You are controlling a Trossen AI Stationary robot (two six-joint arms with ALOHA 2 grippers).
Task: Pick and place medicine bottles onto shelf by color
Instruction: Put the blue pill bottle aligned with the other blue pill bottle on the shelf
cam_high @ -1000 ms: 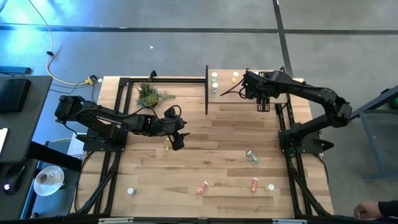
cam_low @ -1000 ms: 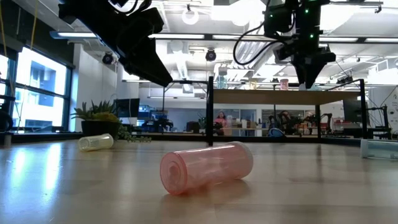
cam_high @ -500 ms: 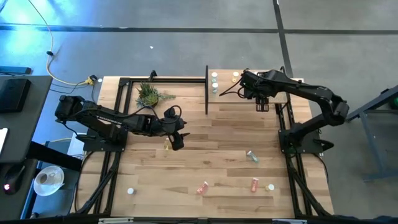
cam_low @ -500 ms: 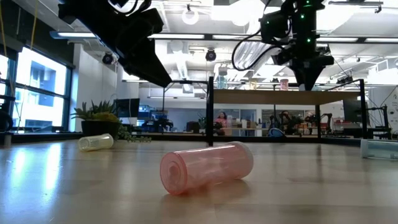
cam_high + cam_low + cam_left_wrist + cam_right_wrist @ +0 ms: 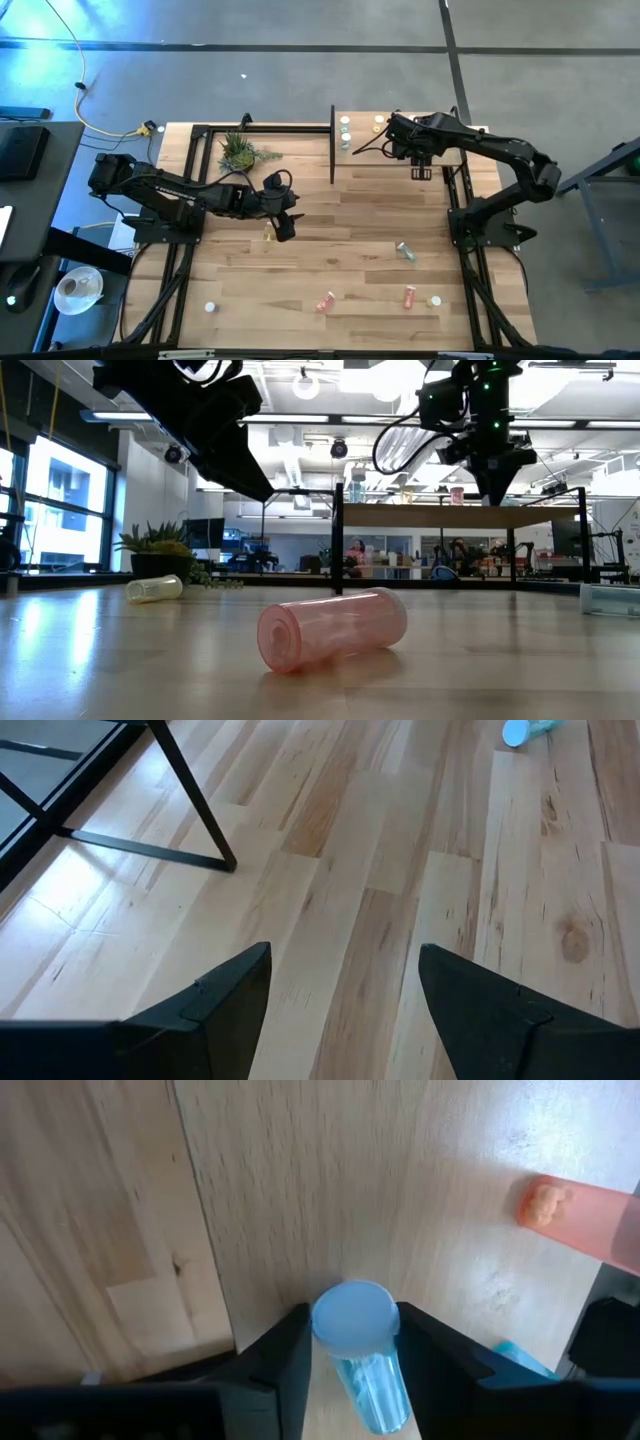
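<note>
Jaws on the right gripper (image 5: 421, 172) just clamped onto the teal bottle (image 5: 356, 1330) standing on the shelf (image 5: 280, 1200), looks like a re-grab, while the left gripper (image 5: 345, 982) hangs wide open.

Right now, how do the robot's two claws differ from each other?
The left gripper hangs over the bare middle of the tabletop with its fingers spread wide and nothing between them. The right gripper is over the raised shelf at the far side, and its fingers sit close on either side of a teal bottle with a white cap. Both are dark two-finger claws pointing downward.
</note>
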